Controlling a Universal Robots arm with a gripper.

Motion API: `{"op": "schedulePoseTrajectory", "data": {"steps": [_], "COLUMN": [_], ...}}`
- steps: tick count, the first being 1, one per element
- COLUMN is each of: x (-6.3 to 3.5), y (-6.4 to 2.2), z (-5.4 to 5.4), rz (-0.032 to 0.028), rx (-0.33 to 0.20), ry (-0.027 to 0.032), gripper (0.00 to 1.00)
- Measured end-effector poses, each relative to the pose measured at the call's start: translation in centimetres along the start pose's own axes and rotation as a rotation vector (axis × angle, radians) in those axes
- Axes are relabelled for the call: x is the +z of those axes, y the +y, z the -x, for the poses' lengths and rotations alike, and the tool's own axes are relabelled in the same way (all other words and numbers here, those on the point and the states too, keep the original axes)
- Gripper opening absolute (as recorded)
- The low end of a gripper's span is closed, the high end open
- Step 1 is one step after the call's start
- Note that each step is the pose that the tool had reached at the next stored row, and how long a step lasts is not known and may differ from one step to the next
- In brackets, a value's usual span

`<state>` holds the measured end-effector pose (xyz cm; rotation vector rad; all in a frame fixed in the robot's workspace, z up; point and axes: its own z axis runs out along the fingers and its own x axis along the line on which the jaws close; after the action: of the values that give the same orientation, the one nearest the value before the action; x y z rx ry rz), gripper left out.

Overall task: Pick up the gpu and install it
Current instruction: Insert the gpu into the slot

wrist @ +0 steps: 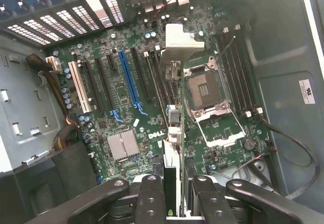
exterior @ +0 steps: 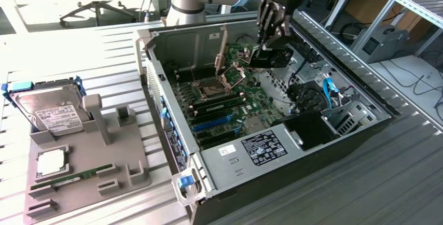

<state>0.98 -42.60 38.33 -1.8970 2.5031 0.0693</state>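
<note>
Wrist view: my jaws are clenched on the gpu, held edge-on above the motherboard, presumably so its connector edge faces it.

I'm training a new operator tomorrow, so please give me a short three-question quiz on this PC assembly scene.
1. True or false: the gripper holds the gpu above the motherboard inside the open case.
2. Which stands in the grey fixture beside the case? A) hard drive B) fan C) keyboard
3. Fill in: the RAM stick lying on the fixture is ____ in colour.
Key: 1 true; 2 A; 3 green.
</note>
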Motion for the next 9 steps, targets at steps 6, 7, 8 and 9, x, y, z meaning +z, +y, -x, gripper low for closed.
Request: {"op": "schedulePoseTrajectory", "data": {"steps": [6, 7, 8, 9], "x": [0.0, 0.0, 0.0, 0.0], "y": [-0.03, -0.04, -0.05, -0.05], "z": [0.01, 0.01, 0.01, 0.02], "rz": [0.0012, 0.0014, 0.0016, 0.0018], "rx": [-0.044, -0.051, -0.059, -0.065], "ry": [0.0016, 0.0018, 0.0021, 0.0024], "gripper": [0.27, 0.27, 0.27, 0.27]}}
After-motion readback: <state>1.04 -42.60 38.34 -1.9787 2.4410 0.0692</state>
